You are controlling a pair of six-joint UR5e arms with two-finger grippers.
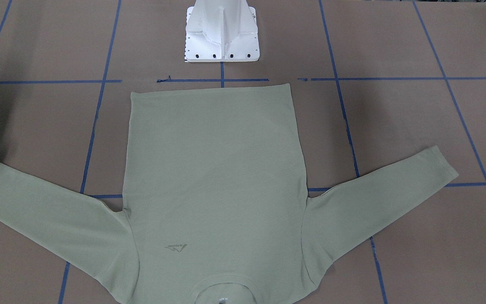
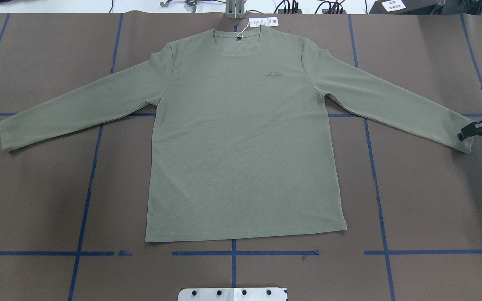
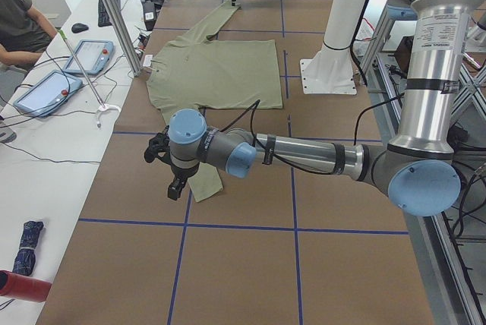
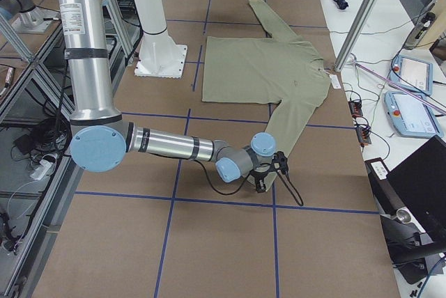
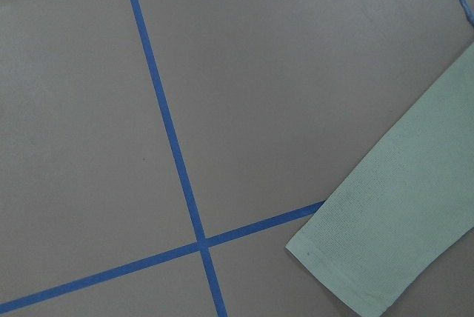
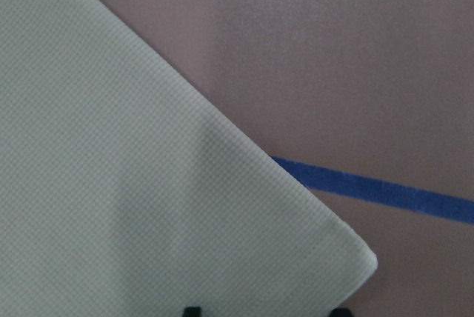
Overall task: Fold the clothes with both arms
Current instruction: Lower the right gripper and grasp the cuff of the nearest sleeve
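The pale green long-sleeved shirt (image 2: 245, 138) lies flat and face up on the brown table, sleeves spread, with its collar and white hang tag (image 2: 264, 21) at the far edge. My right gripper (image 2: 473, 112) is open and low at the cuff of the sleeve on the overhead view's right. In the right wrist view its two black fingertips (image 6: 192, 310) stand apart with the cuff corner (image 6: 348, 258) between them. The left gripper (image 3: 173, 169) hangs just beside the other cuff (image 3: 203, 184); it is wide open. The left wrist view holds only that cuff (image 5: 385, 258) and tape.
The white bolted pedestal (image 1: 222, 38) stands just behind the shirt's hem. Blue tape lines (image 2: 90, 167) grid the table. A side bench along the collar edge carries tablets (image 3: 45, 89) and cables, with a seated person (image 3: 19, 17) there. A red cylinder (image 3: 23, 285) lies at that bench's near end.
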